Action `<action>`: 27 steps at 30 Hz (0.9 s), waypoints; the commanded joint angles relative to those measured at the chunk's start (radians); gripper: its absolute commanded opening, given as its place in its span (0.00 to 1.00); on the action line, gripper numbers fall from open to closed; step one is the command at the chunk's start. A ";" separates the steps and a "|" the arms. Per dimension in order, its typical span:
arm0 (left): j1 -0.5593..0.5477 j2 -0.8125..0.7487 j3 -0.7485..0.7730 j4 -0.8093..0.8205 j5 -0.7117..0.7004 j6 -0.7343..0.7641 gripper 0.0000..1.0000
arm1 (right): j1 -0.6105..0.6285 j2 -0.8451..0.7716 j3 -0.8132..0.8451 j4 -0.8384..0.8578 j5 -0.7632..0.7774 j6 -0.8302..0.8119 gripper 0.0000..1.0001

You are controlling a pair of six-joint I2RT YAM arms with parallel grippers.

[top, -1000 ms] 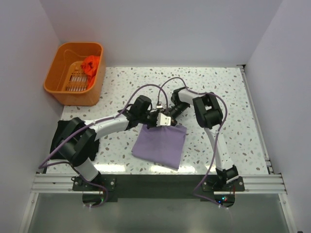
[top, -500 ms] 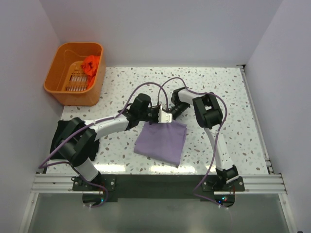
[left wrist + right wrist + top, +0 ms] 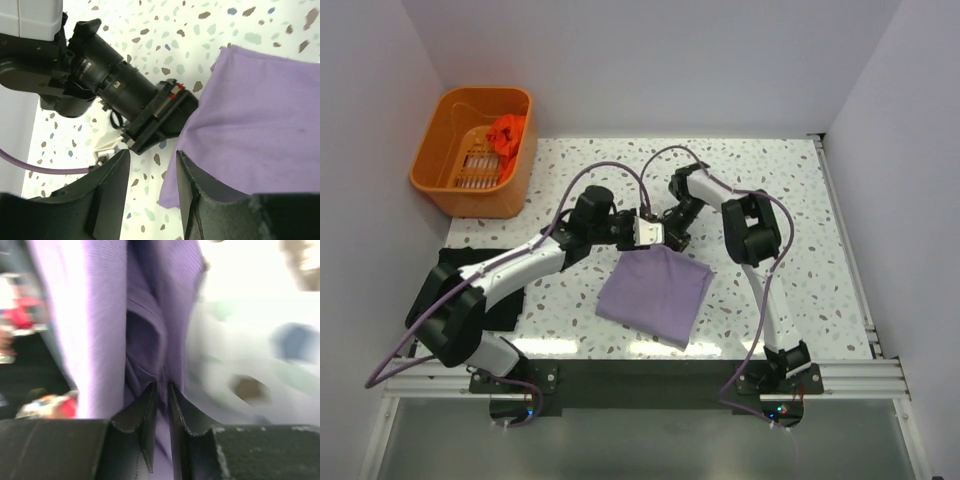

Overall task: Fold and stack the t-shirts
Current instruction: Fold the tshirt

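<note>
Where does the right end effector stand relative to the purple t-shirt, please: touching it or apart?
Touching. In the right wrist view, the right end effector pinches a fold of the purple t-shirt between its nearly closed fingers.

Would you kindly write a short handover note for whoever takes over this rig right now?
Left gripper: open, empty, beside the far edge of the lilac shirt.
Right gripper: shut on that far edge.
The lilac shirt lies folded flat mid-table.
Black shirt: on the table at the left, partly under the left arm; fold state unclear.
Orange-red shirt: bunched in the orange basket.
Done: lilac fold, nearly.
Left: release it, fold the other two, stack all three.
</note>
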 commanded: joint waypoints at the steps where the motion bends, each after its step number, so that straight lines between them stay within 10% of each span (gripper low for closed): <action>1: 0.028 -0.090 0.043 -0.166 0.087 -0.054 0.47 | -0.008 -0.065 0.100 -0.010 0.249 -0.076 0.20; 12: 0.250 0.028 0.209 -0.533 0.392 -0.122 0.57 | -0.108 -0.159 0.302 -0.128 0.484 -0.093 0.42; 27: 0.302 0.513 0.577 -0.757 0.452 -0.059 0.58 | -0.163 -0.368 -0.214 -0.027 0.192 -0.054 0.50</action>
